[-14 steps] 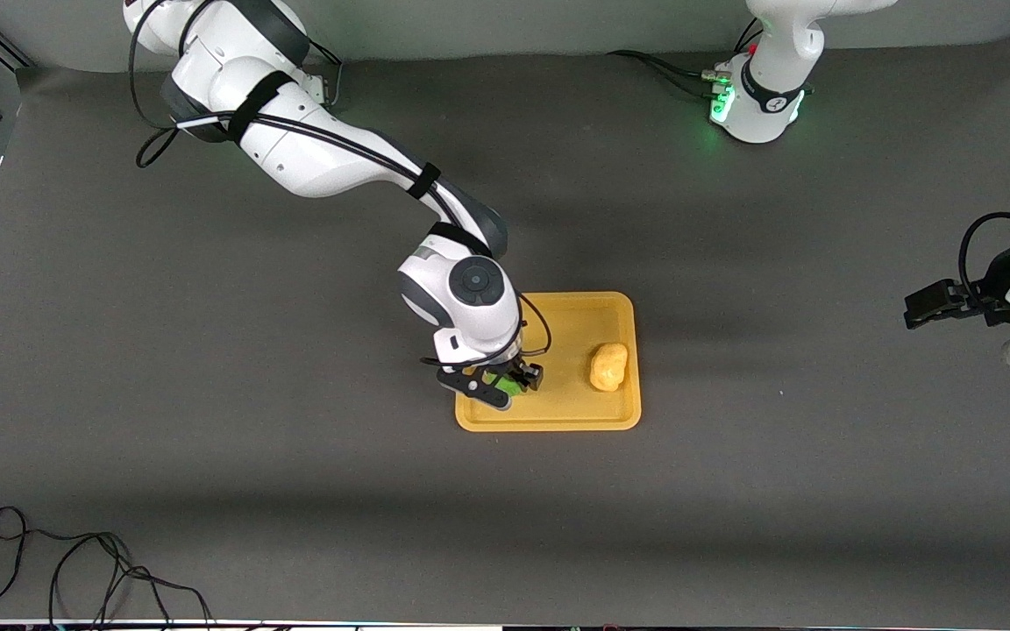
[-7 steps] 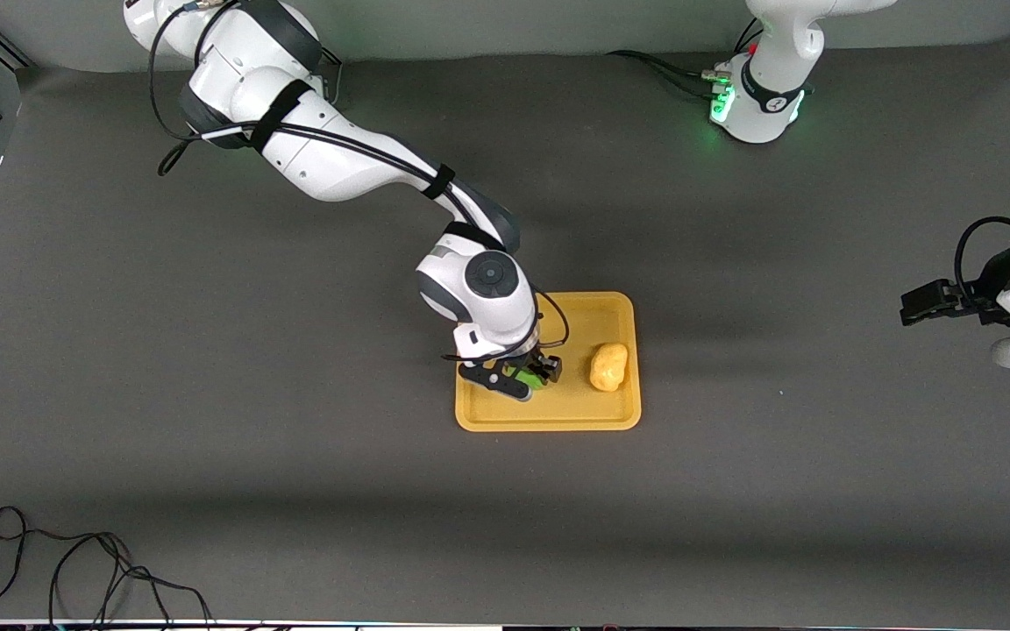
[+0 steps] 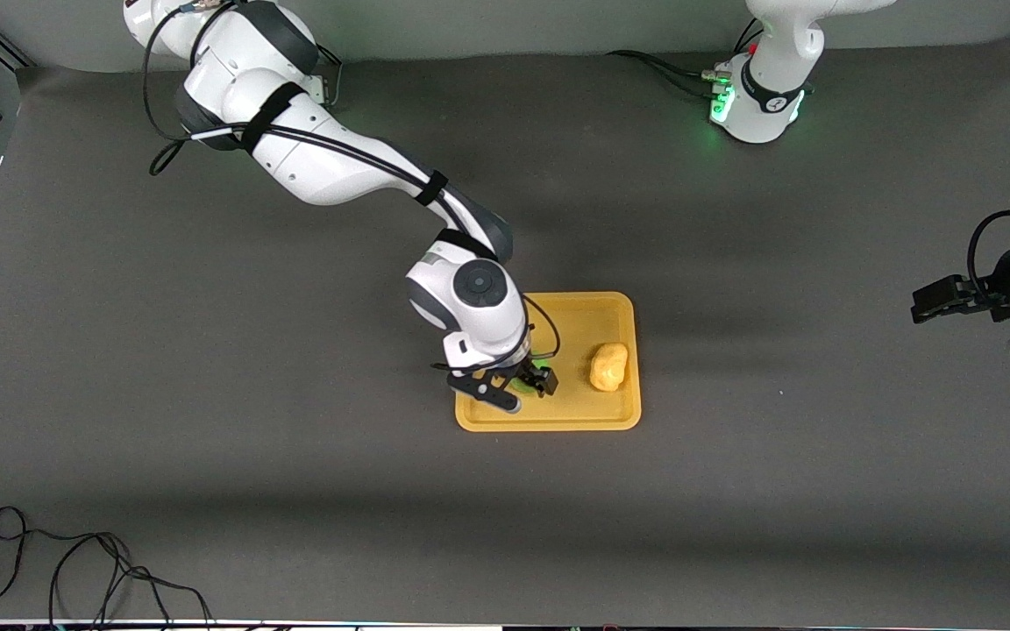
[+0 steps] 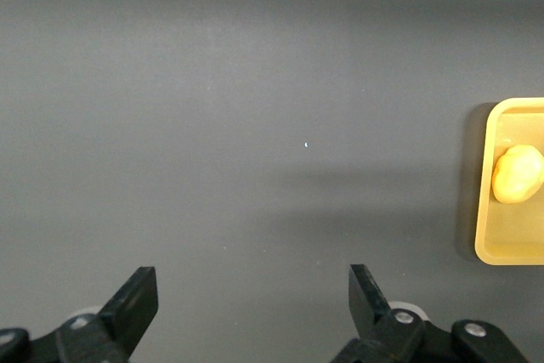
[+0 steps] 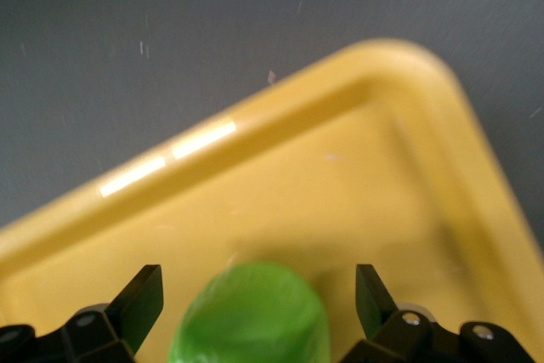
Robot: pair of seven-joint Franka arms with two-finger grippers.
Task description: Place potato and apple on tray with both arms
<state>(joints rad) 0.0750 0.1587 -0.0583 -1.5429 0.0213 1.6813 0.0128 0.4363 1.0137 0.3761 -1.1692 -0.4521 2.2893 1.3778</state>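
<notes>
My right claw (image 3: 518,391) is spread, apple (image 5: 251,316) loose between its fingers on the tray (image 3: 549,421); potato (image 3: 608,366) beside. Left claw (image 4: 252,312) waits spread. Next, I lift clear.

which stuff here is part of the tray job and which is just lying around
Part of the job:
- apple, on the tray between the open fingers of the right gripper
- potato, on the tray toward the left arm's end
- tray
- left gripper, open, waiting over bare table at the left arm's end

Just lying about:
- loose black cable near the front camera's edge of the table
</notes>
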